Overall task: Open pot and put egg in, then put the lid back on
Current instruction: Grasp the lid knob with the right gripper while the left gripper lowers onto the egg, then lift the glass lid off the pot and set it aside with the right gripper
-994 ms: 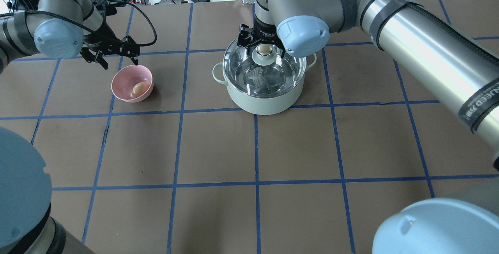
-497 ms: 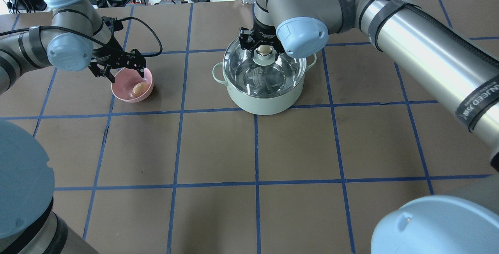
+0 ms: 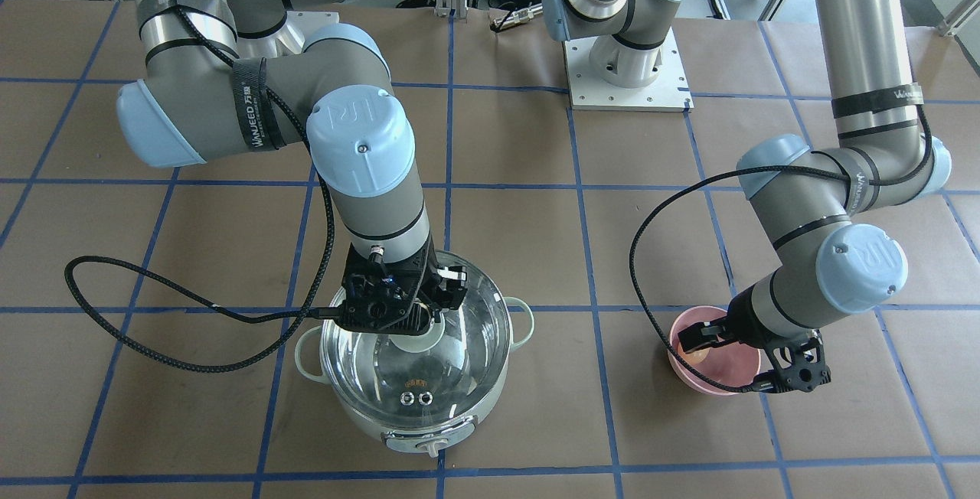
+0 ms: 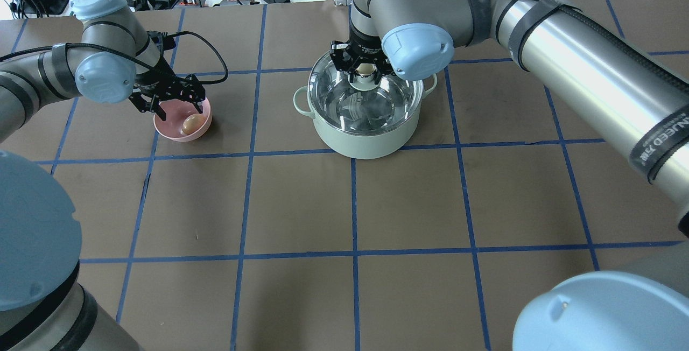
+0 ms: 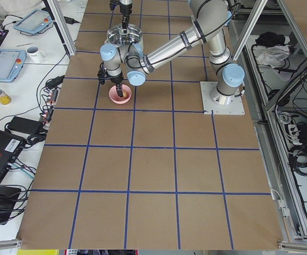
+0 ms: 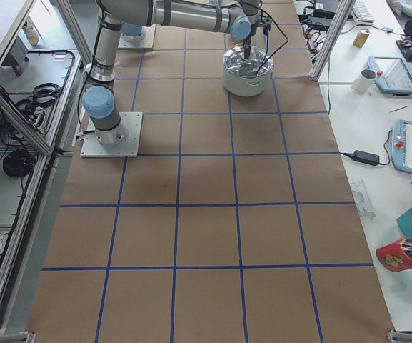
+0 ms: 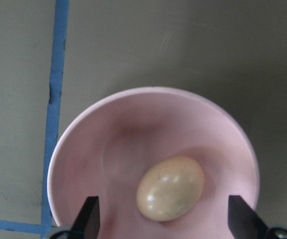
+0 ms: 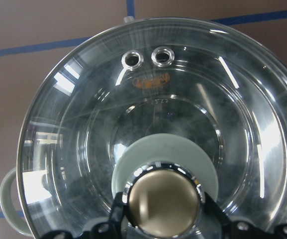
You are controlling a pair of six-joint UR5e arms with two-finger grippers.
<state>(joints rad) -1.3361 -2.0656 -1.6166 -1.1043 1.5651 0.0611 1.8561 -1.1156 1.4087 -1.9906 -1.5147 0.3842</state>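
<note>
Plainly, the lid [image 8: 242, 124] is seen seated on the pot [image 4: 366, 144], which stands on the table [image 4: 409, 205]. Only the right wrist view shows the grip closely: the right gripper [image 8: 163, 215] is pressed in on the lid's knob [image 8: 163, 196], a finger against each side. From the front this knob is hidden behind the gripper, though the pot's dial [image 3: 432, 447] is shown there and its tip also in the right wrist view.

The egg [image 7: 170, 188] is found lying in the pink bowl [image 7: 133, 114], well apart from the pot. In the left wrist view the left gripper [image 7: 165, 218] is seen spread wide above the bowl, its fingertips [image 7: 89, 219] flanking the egg without touching it. From the front the egg is mostly covered by that arm. In both side views the grippers are too small to be judged.
</note>
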